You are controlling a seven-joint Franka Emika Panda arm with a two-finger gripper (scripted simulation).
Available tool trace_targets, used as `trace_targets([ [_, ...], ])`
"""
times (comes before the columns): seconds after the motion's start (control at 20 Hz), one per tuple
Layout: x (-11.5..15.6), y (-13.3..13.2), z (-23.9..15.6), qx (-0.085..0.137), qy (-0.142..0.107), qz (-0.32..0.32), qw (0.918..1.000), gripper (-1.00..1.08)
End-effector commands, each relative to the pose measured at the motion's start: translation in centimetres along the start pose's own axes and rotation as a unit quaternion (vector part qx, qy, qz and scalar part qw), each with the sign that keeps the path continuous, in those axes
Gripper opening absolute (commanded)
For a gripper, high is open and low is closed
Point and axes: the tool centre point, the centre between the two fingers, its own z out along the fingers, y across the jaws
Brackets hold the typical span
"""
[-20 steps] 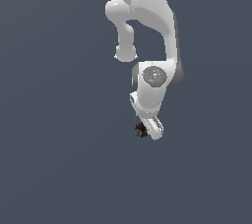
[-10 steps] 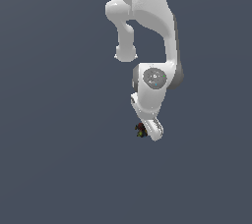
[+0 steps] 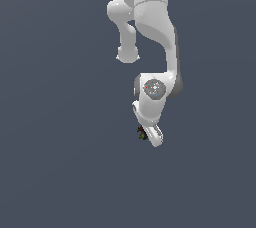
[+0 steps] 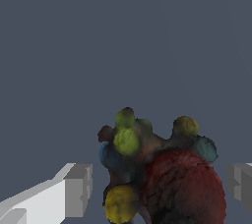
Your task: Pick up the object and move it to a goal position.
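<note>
The object (image 4: 162, 179) is a dark, knobbly lump with a large red bulge and yellow-green and yellow-orange knobs. In the wrist view it sits between my two grey fingertips (image 4: 78, 188), with a thin gap visible on each side. My gripper (image 4: 160, 184) is open and straddles it. In the exterior view the object (image 3: 142, 133) is a tiny dark speck peeking out at the exterior view's left of my white gripper (image 3: 151, 135), which hides most of it.
A plain grey-blue surface (image 3: 60, 172) fills both views. The white arm (image 3: 150, 17) comes down from the upper edge of the exterior view. No other objects show.
The hand has sunk lower toward the object over the last second. The object has stayed where it was.
</note>
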Motion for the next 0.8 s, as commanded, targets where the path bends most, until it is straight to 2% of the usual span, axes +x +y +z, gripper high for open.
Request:
trace_targets([
  [0.0,0.05,0.0,0.48,-0.001,0.0,0.0,1.0,1.0],
  [0.05,0.06,-0.01,0.47,-0.001,0.0,0.0,1.0,1.0],
  [0.1,0.06,-0.01,0.47,-0.001,0.0,0.0,1.0,-1.0],
  [0.75,-0.02,-0.46,-0.25,0.004,0.001,0.0,1.0,-1.0],
])
